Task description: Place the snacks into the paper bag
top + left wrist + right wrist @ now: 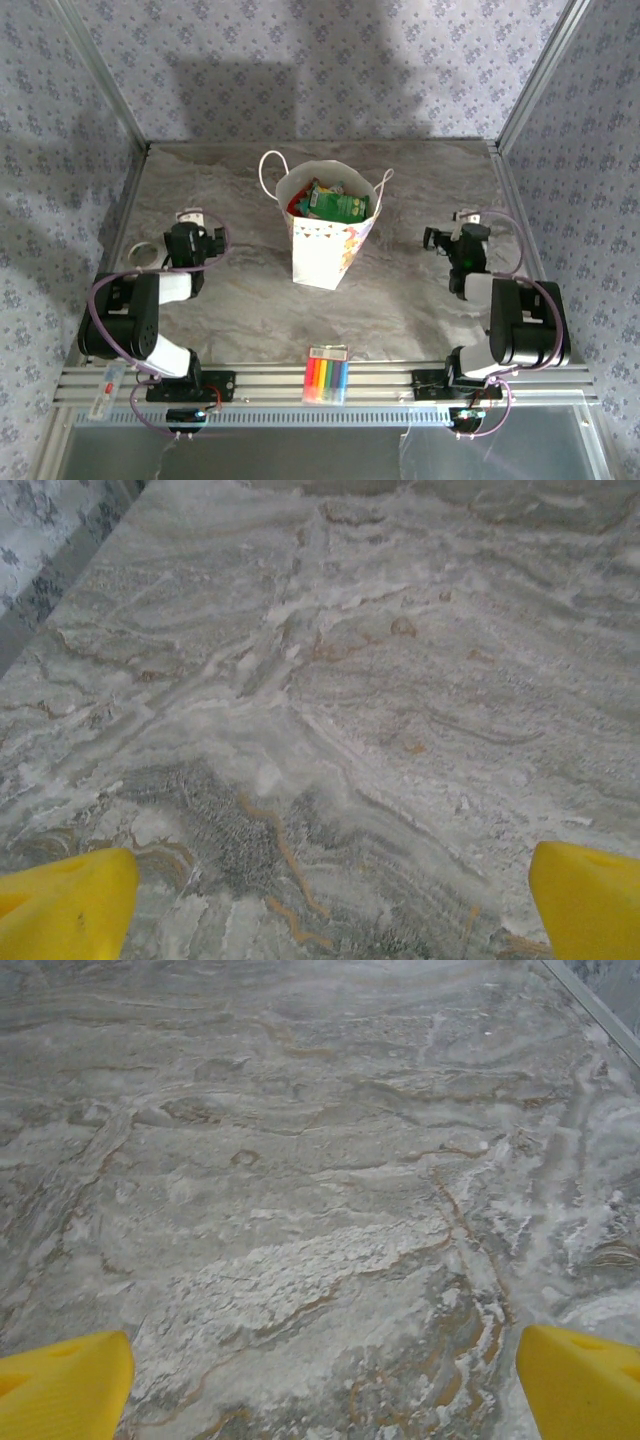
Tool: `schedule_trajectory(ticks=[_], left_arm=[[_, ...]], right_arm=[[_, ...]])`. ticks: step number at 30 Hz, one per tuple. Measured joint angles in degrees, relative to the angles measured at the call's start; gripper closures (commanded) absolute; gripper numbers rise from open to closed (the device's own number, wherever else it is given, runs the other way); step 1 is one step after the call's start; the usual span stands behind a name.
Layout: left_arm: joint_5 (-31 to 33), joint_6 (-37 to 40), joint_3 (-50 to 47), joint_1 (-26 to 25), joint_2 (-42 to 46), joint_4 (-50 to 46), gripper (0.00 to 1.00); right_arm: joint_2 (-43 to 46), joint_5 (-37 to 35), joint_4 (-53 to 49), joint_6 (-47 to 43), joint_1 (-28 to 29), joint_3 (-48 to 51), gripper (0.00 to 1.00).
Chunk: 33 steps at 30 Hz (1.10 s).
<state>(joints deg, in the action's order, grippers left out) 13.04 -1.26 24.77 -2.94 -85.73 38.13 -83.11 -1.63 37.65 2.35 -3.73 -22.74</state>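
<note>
On the left, the left claw hangs over the bare marbled desk, its yellow fingers spread wide with nothing between them. In the centre, the paper bag stands upright mid-desk with the snacks sitting inside its open mouth, green and red packets showing at the top, while the rainbow-striped marker pack lies at the near edge in front of it. Over on the right, the right claw is just as wide open and empty, well apart from the bag.
</note>
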Motion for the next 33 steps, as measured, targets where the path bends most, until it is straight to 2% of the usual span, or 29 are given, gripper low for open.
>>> schedule_trajectory(ticks=[2,5,13,33], left_arm=[[-0.22,0.04,-2.29,0.02,-0.17,4.61,0.0],[-0.87,0.39,-4.72,0.07,-1.31,8.61,0.0],[-4.7,0.13,-2.56,3.19,-1.88,8.22,0.0],[-6.23,0.13,-2.4,3.26,-1.88,8.15,0.0]], right_arm=[[-1.92,-1.07,5.25,-1.33,1.88,2.14,0.0],[-3.61,-2.05,5.92,-2.78,3.89,2.34,0.0],[-3.58,-1.6,6.67,-3.08,2.1,1.36,0.0],[-3.58,-1.4,6.78,-3.1,2.1,1.22,0.0]])
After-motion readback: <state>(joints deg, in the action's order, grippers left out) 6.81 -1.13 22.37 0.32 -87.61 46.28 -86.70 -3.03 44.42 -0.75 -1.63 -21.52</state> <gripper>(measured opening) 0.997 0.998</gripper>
